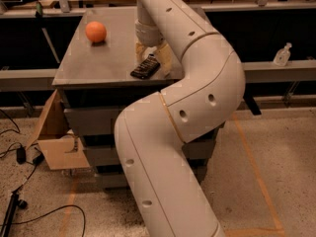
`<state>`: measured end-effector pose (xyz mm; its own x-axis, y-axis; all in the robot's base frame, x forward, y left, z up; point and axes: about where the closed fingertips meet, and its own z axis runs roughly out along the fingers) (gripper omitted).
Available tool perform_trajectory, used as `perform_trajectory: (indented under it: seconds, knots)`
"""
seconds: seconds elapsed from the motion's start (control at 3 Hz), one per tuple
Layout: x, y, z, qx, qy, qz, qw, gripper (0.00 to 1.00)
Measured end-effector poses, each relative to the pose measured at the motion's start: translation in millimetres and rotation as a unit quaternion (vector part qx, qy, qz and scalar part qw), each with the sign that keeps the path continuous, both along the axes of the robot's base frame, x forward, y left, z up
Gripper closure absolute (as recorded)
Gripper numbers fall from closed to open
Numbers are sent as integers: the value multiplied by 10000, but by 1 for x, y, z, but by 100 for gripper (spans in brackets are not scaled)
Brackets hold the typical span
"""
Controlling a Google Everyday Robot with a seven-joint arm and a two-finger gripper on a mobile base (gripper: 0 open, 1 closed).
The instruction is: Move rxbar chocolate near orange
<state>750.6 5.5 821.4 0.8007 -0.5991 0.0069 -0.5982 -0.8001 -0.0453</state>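
Note:
The rxbar chocolate point(145, 68), a dark flat bar, lies on the grey table top point(98, 58) close to its front edge. The orange point(96, 32) sits on the same top, towards the back left and well apart from the bar. My gripper point(152, 57) points down over the far end of the bar. Its tan fingers point(165, 61) stand apart on either side of that end, open. The bar rests on the table.
My white arm point(197, 98) arcs from the lower middle up over the table's right side and hides that part. An open cardboard box point(54, 137) sits on the floor at the left, with cables near it. A clear bottle point(282, 55) stands on the right ledge.

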Motion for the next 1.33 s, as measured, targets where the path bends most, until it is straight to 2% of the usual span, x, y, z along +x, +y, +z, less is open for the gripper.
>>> perform_trajectory:
  seconds: [1.33]
  knots:
    - [-1, -1, 3, -2, -5, -14, 10000, 51]
